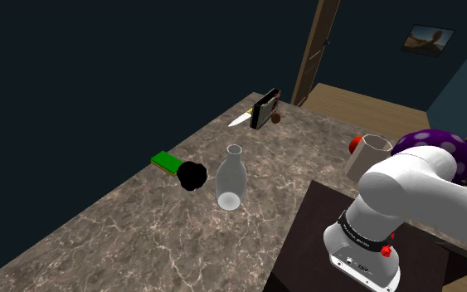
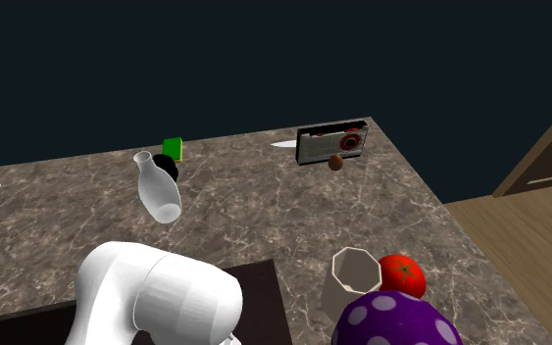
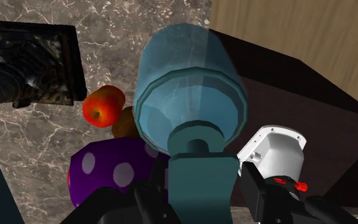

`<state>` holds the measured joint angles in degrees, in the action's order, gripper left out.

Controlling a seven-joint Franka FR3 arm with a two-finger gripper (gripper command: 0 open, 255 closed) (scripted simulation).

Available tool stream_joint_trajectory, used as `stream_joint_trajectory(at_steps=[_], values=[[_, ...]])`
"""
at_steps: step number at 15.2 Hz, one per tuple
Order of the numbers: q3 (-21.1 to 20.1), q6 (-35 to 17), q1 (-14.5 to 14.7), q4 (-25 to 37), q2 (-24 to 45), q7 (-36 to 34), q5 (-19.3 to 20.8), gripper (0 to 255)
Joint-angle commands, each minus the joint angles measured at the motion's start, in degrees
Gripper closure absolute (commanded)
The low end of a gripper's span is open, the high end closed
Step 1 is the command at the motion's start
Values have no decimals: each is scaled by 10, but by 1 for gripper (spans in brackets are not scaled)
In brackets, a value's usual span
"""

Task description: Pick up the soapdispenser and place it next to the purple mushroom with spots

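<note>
Fingers (image 3: 151, 198) of the all-black gripper (image 3: 204, 183) press against the pump neck of a teal, round-bodied soap dispenser (image 3: 190, 83). One finger sits on each side and both touch it, so the dispenser is clasped, with its body pointing away from the hand. Past it in the wrist view lies the purple mushroom with white spots (image 3: 107, 173), partly hidden behind the dispenser, and a red tomato (image 3: 103, 105) sits just beside the mushroom.

In the shoulder view the mushroom (image 1: 435, 143) stands on the brown marbled counter (image 1: 140, 240), behind the white arm (image 1: 406, 187) and beside the black stand (image 1: 314, 224). A beige faceted cup (image 1: 369, 154) and the tomato (image 1: 355, 143) stand close by it. Farther along the counter are a clear glass bottle (image 1: 231, 178), a black lump (image 1: 192, 175) just beside it, and a flat green block (image 1: 165, 160). Near the far edge a dark upright box (image 1: 266, 108) stands with a white knife (image 1: 240, 119) beside it.
</note>
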<state>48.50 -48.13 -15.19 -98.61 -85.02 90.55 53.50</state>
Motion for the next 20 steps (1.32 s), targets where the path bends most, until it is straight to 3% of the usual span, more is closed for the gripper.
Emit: stream_joint_trajectory(at_steps=[1, 20], values=[[5, -6, -6, -17, -13, 0, 7, 255], [69, -53, -59, -147, -125, 8, 83, 255]])
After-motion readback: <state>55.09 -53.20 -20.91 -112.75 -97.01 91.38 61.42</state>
